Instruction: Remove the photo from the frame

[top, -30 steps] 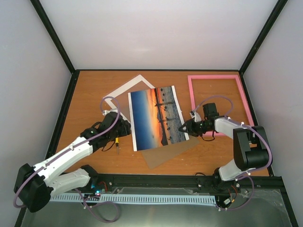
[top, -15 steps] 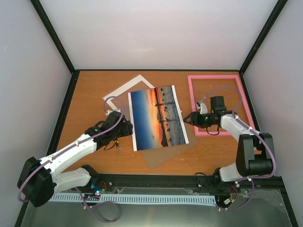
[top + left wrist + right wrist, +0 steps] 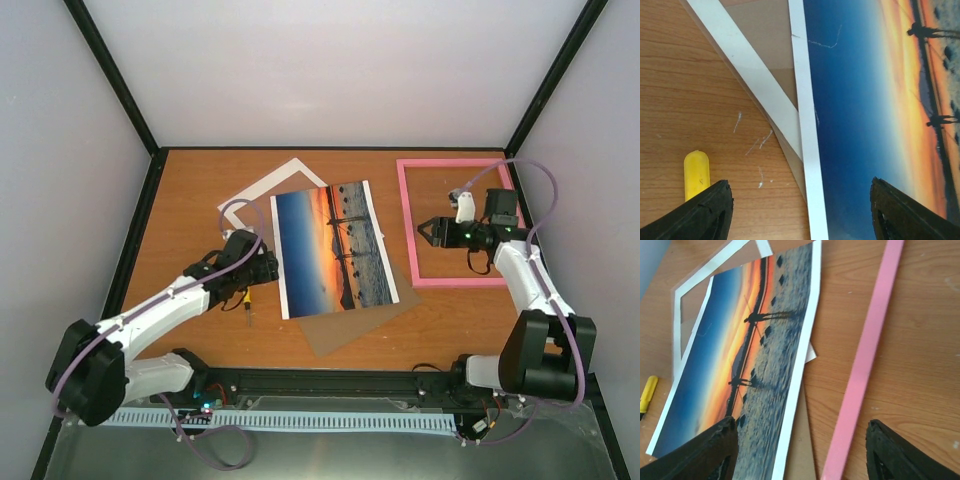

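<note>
The photo (image 3: 332,250), an orange sunset over blue water, lies flat mid-table on a brown backing board (image 3: 350,325). It also shows in the left wrist view (image 3: 865,100) and the right wrist view (image 3: 740,370). The pink frame (image 3: 455,222) lies empty at the right, apart from the photo; its left bar shows in the right wrist view (image 3: 867,355). My left gripper (image 3: 268,272) is open and empty at the photo's left edge. My right gripper (image 3: 424,232) is open and empty above the frame's left bar.
A white mat border (image 3: 262,190) lies under the photo's far left corner. A yellow-handled tool (image 3: 247,300) lies by my left gripper and shows in the left wrist view (image 3: 696,167). Black rails edge the table.
My right gripper has drawn back to the right, from the photo's right edge to above the frame, and risen. My left gripper has shifted slightly towards the photo's left edge.
</note>
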`<state>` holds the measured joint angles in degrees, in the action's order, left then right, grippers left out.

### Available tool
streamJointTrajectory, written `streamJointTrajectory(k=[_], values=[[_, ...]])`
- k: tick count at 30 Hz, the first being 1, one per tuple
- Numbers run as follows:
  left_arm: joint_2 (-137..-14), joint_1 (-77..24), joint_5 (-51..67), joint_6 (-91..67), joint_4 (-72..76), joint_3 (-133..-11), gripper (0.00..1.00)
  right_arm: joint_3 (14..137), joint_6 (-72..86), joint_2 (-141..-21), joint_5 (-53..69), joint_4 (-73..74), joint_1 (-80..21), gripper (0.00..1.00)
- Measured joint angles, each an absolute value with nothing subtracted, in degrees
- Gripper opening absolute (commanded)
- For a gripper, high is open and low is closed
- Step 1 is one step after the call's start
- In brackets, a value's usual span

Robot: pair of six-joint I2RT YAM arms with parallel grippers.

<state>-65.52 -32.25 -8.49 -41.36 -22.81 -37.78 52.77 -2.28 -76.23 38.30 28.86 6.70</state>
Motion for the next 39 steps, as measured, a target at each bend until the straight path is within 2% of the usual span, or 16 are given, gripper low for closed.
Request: streamJointTrajectory(k=[2,4,7,16,23,27,32,39], values=[[-67.13,-31.99,-8.75,-40.77,-22.76,-38.11,0.78,52.9,-4.21,-75.09,37.93,29.32,8.16,0.74],[-69.14,-31.64,-9.1,-39.99,-22.92,-39.38,0.79,53.89,-5.72,-74.56,37.98,30.44,9.47,0.89],[-71.83,-31.07,-9.87,-38.26,-23.11,-43.29,0.79,57.19,-7.4,-74.35,37.78,32.14,10.37,1.0],[-75.37,-29.43,-11.88,-32.64,-23.92,-57.41,0.83,69.67,-7.64,-70.5,30.3,32.49,10.52,1.0],[-76.42,-22.39,-10.5,-27.59,-27.99,-70.32,0.83,76.77,-4.08,-68.82,22.28,32.8,10.55,1.0],[-76.44,-20.32,-12.16,-23.88,-30.13,-75.81,0.88,80.77,-2.33,-68.62,19.64,34.17,10.55,1.0],[-75.79,-20.29,-14.24,-20.49,-30.79,-77.19,0.88,82.43,-0.97,-67.53,19.38,34.59,10.55,1.0],[-75.72,-20.29,-14.52,-19.84,-31.16,-75.75,0.88,78.35,-0.38,-67.05,20.6,34.09,10.55,1.0]])
